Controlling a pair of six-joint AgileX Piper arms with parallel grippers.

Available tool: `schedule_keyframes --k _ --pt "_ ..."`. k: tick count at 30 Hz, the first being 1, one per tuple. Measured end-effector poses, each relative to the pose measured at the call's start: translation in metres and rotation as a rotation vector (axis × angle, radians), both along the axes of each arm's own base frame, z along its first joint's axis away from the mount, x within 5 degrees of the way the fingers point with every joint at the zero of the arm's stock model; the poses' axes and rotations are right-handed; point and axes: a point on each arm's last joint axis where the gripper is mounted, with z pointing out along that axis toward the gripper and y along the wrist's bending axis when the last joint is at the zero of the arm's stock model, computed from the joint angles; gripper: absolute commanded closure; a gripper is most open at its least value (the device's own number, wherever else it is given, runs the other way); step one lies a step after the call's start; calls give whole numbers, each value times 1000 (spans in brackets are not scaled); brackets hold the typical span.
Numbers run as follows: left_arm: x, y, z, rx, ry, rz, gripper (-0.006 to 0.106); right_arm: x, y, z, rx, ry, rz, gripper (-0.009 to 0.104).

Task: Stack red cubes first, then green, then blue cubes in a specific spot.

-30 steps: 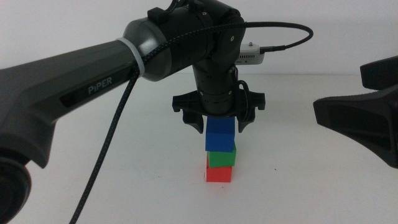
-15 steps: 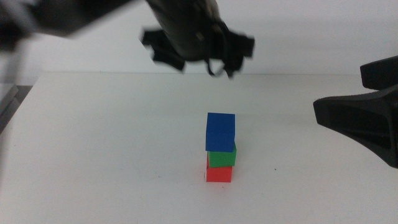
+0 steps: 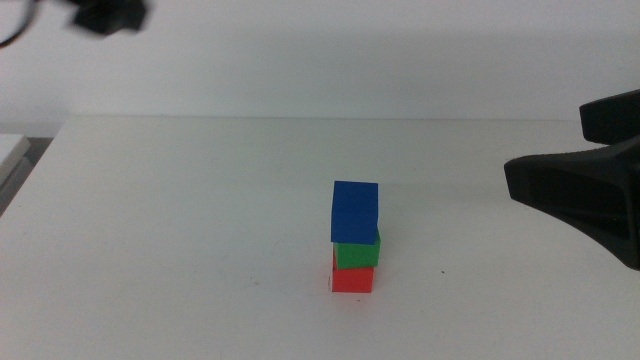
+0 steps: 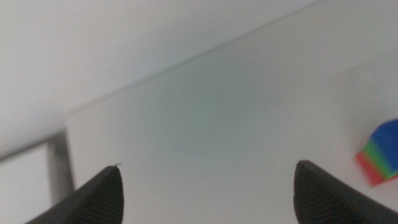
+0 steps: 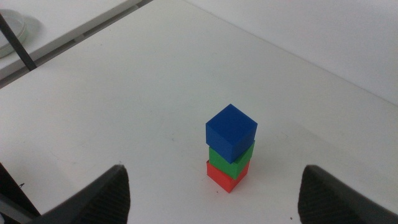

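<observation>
The red cube (image 3: pixel 352 279) stands on the white table with the green cube (image 3: pixel 357 256) on it and the blue cube (image 3: pixel 355 211) on top, slightly skewed. The spot under the stack is hidden. The stack also shows in the right wrist view, blue (image 5: pixel 231 130), green (image 5: pixel 230 160), red (image 5: pixel 225 177), and blurred at the edge of the left wrist view (image 4: pixel 380 152). My left gripper (image 4: pixel 207 168) is open and empty, high up and far from the stack; only a dark blurred part (image 3: pixel 108 14) shows in the middle view. My right gripper (image 5: pixel 214 169) is open, empty, waiting at the right (image 3: pixel 575 185).
The white table (image 3: pixel 180 220) has its left edge in the middle view (image 3: pixel 25 170). A tiny dark scuff mark (image 3: pixel 443 272) lies right of the stack. A thin dark strut (image 5: pixel 15 43) and the table's far edge show in the right wrist view.
My left gripper has let go of the blue cube, risen and swung away up and to the left, nearly out of view. The stack stands still. The right arm has not moved.
</observation>
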Motion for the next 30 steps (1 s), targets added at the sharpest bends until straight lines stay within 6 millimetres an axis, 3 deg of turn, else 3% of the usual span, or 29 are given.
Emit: schedule_keyframes --k 3,6,10,17,23,30 --pt "-19 32 -16 -14 39 60 7 0 0 0 0 0 0 2" --pt "-53 60 -30 -71 -32 115 7 0 0 0 1 1 -1 2" --pt "-92 79 -57 -135 -158 210 7 0 0 0 2 2 -2 2" --pt "-128 79 -90 -230 -208 241 7 0 0 0 2 2 -2 2" --pt "-144 79 -87 -251 -270 232 7 0 0 0 2 2 -2 2" --pt "-145 78 -87 -256 -286 230 7 0 0 0 5 4 0 2"
